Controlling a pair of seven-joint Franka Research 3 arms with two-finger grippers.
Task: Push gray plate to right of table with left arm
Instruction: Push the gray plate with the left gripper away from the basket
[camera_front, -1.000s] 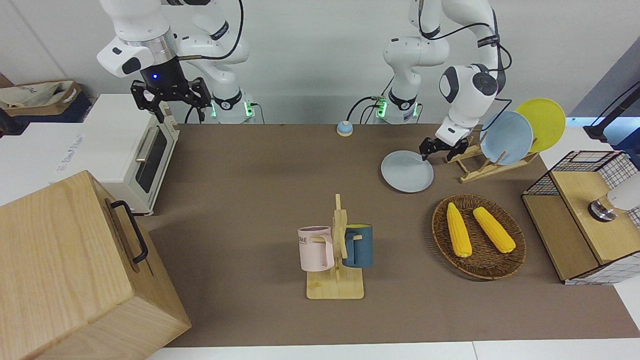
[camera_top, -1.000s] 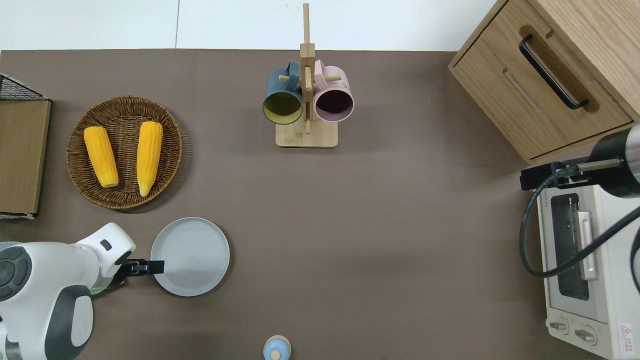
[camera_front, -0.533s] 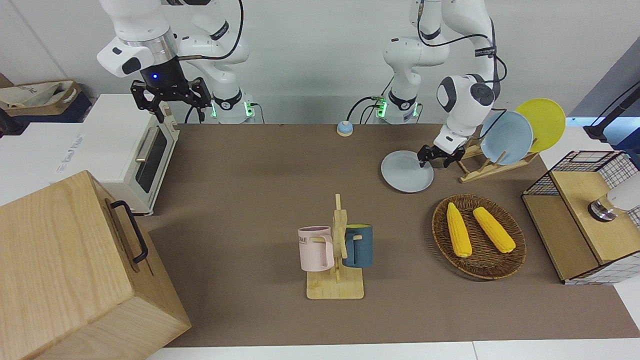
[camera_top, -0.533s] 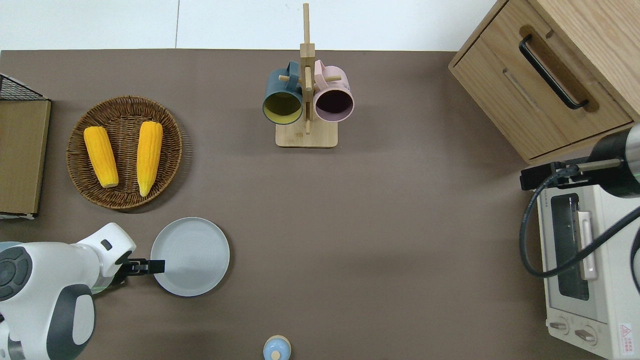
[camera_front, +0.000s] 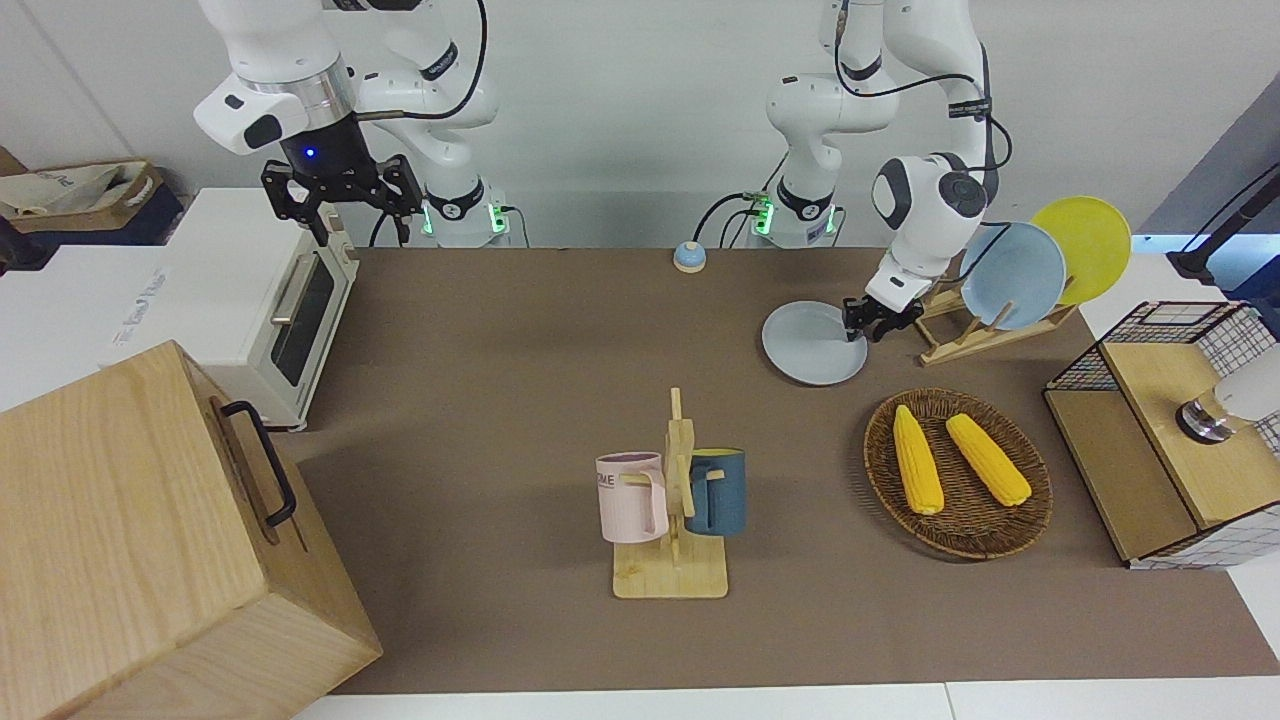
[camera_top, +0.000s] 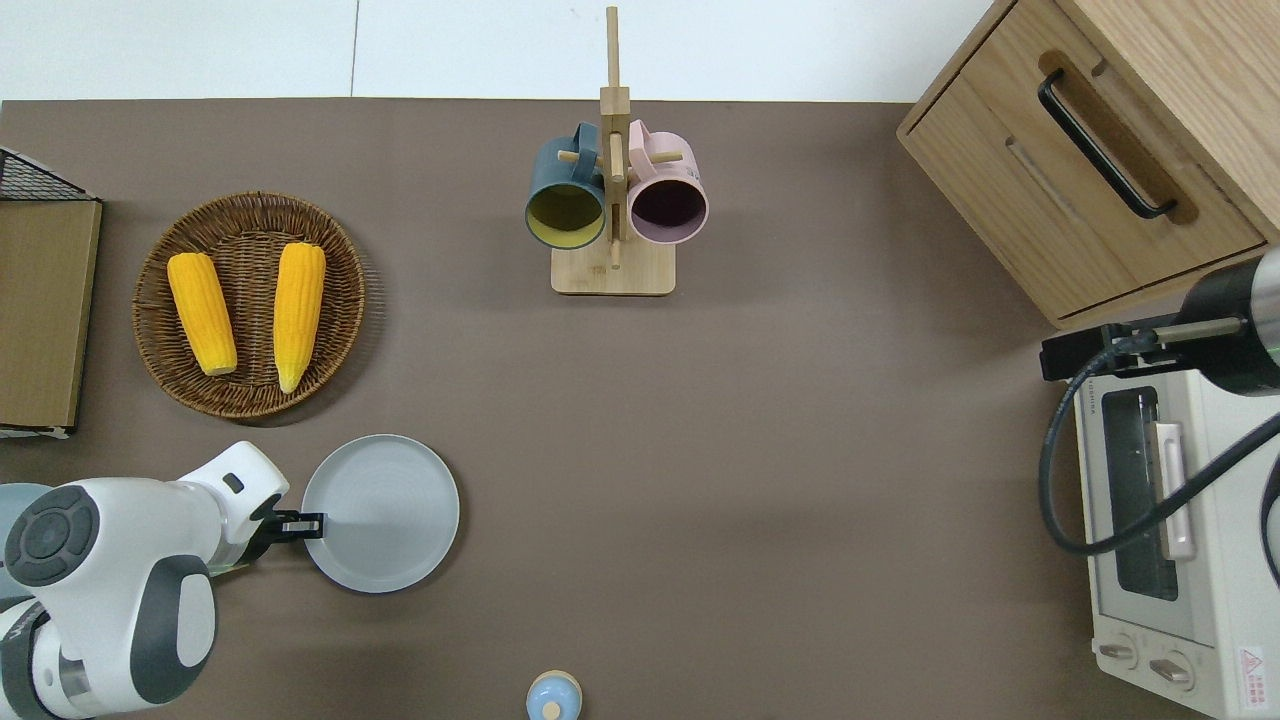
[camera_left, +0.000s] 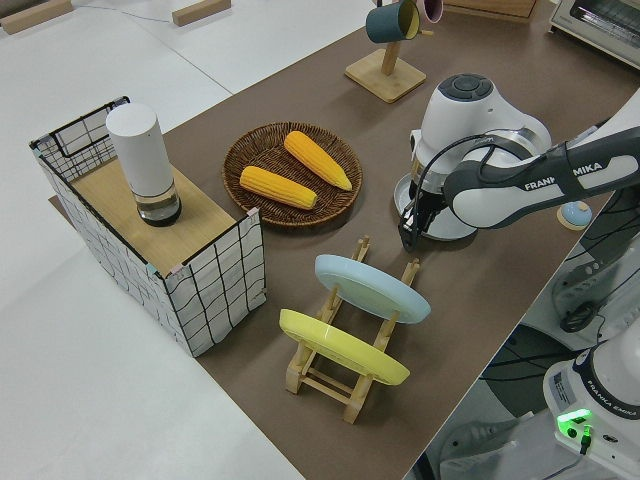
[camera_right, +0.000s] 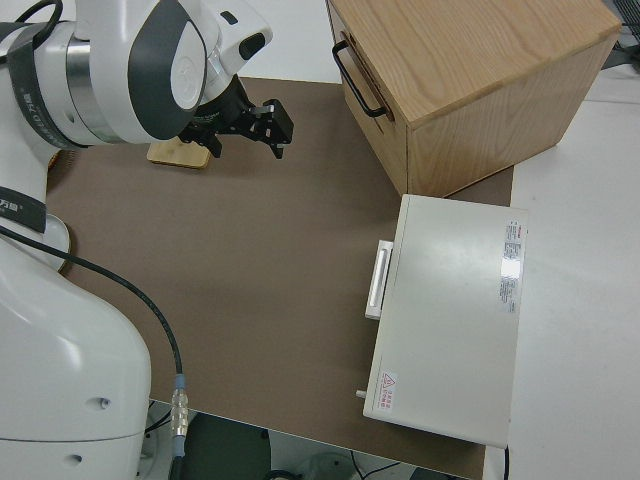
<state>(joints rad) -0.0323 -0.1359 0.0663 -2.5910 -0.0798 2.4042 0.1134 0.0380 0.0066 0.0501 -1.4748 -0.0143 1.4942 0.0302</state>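
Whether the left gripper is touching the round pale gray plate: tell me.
Touching. In the overhead view the left gripper meets the rim of the round pale gray plate with no brown table between them.

You had three plates (camera_front: 813, 343), two corn cobs (camera_front: 917, 460), two mugs (camera_front: 630, 497), one basket (camera_front: 958, 535), one toaster oven (camera_front: 240, 300) and one wooden cabinet (camera_front: 130, 540).

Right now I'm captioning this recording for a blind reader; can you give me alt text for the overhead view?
The left gripper sits at the rim of the round pale gray-blue plate on the matte brown table, at the plate's edge toward the left arm's end. Farther from the robots are a woven basket with two corn cobs and a wooden mug stand.
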